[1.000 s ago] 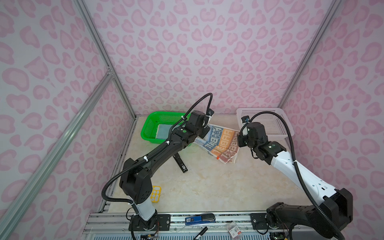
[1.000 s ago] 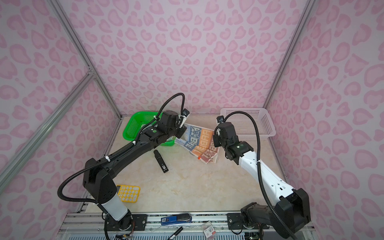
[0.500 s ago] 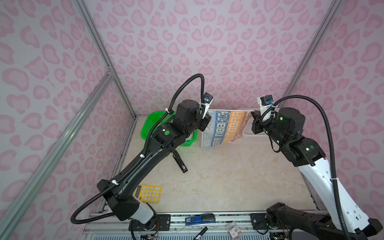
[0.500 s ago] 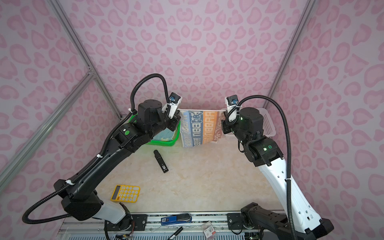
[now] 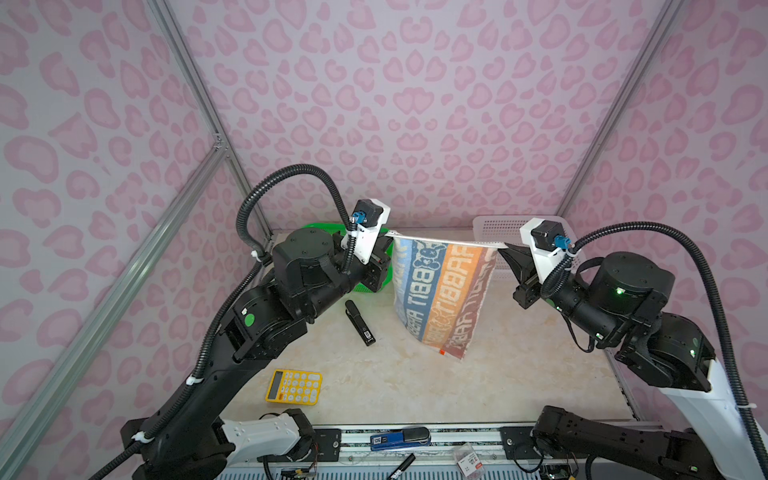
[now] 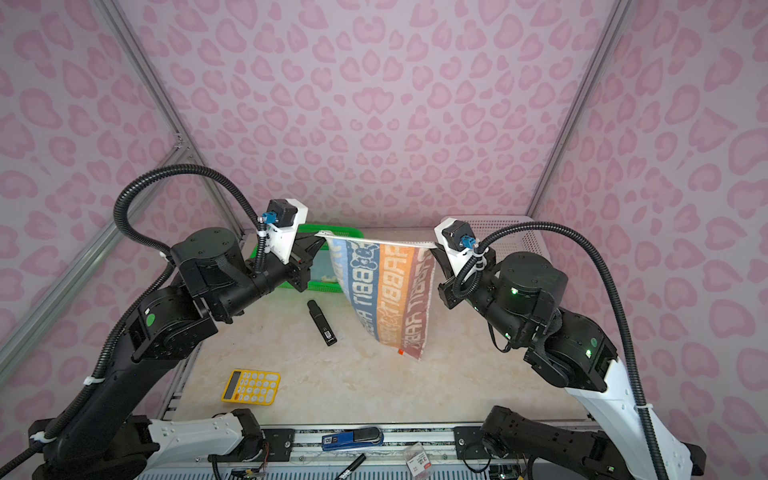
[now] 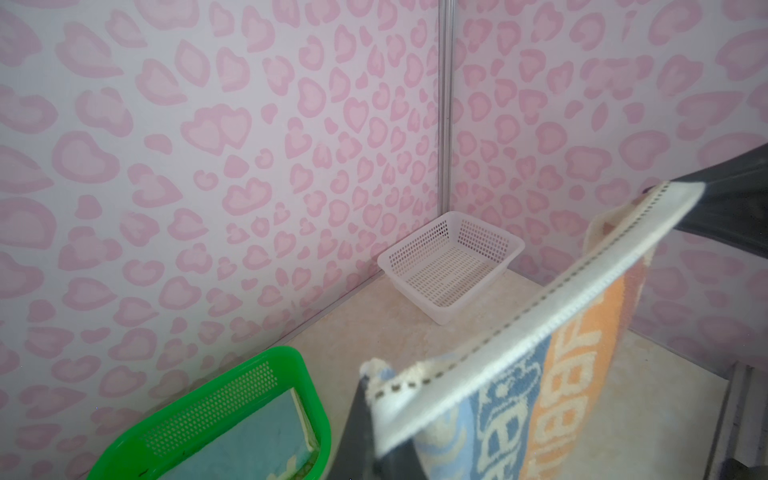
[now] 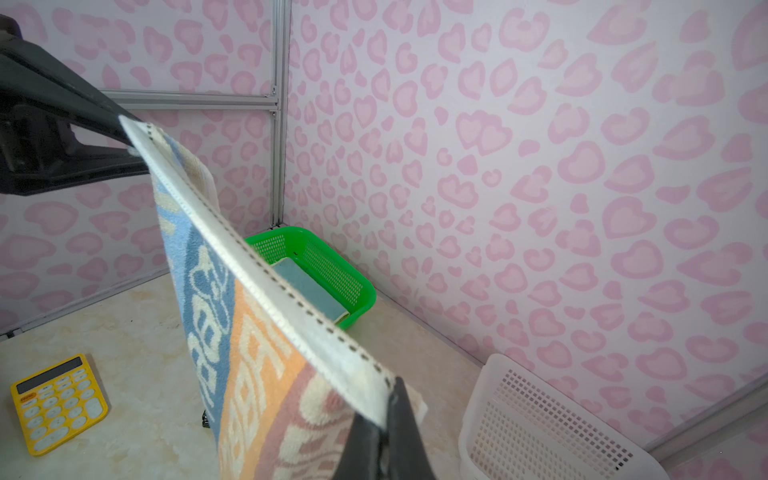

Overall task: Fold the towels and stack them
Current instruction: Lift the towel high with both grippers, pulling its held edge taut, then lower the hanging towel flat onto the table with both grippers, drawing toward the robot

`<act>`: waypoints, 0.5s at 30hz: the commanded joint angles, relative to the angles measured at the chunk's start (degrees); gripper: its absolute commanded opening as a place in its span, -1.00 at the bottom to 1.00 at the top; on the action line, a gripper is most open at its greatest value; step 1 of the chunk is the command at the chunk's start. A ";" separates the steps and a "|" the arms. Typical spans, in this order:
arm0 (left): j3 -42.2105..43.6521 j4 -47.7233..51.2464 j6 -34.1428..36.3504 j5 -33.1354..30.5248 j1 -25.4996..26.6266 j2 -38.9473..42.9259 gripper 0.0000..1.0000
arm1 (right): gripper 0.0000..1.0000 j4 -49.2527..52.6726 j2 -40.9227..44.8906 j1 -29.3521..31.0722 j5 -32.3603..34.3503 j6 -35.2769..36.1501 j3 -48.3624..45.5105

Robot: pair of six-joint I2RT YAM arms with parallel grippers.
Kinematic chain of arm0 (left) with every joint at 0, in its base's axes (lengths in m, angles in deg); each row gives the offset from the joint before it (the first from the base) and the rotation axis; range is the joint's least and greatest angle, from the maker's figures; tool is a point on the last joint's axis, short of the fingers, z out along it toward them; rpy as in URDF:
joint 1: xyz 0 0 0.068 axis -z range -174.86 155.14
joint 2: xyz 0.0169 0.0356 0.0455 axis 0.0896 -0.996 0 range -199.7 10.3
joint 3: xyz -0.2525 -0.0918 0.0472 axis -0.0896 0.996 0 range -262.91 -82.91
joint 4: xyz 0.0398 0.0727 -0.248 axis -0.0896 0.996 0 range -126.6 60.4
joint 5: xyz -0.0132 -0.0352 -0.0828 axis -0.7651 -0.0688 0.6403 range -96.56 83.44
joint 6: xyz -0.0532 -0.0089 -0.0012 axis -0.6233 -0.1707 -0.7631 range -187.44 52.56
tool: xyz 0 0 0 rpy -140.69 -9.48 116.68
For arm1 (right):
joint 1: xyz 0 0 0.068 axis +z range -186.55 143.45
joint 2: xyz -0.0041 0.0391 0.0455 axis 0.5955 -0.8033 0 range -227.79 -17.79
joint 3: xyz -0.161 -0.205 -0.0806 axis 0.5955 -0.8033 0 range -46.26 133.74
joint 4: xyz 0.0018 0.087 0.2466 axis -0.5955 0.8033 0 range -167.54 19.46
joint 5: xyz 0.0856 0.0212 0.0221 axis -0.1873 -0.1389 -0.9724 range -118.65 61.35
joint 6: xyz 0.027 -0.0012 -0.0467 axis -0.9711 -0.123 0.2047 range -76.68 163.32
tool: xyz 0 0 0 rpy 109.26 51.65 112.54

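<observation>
Towel [image 6: 388, 291] hangs mid-table — basket [image 6: 332, 286] behind-left, second basket [image 6: 513, 237] behind-right, calculator [image 6: 251, 387] front-left.

Top pair high, facing back wall [image 5: 411, 124]; wrists close, sharing towel [image 7: 519, 328].

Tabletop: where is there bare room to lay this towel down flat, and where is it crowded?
Widest bare patch: front-centre to right of the table, between the yellow calculator, the hanging striped towel and the right arm. Crowded: the black stick and green basket back-left; white basket back-right.
</observation>
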State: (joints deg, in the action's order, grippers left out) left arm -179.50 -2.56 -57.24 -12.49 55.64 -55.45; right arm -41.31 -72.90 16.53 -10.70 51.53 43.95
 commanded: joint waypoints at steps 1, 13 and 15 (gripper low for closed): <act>2.56 -1.19 -3.33 0.11 -0.14 2.00 -0.96 | -1.00 -0.60 1.23 0.62 7.60 -0.02 -2.91; 2.24 -5.01 0.61 -10.87 -1.66 -13.05 -0.96 | -1.00 -2.03 -1.36 -10.56 8.24 -1.68 -11.57; 0.81 -5.31 0.68 -12.31 -2.83 -17.18 -0.96 | -1.00 -3.25 -2.33 -15.46 3.08 -3.18 -13.23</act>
State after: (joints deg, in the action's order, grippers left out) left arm -176.99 -5.31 -57.16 -19.33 53.89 -69.27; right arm -42.75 -74.58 4.83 -3.48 50.85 32.02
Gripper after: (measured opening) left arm 0.060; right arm 0.050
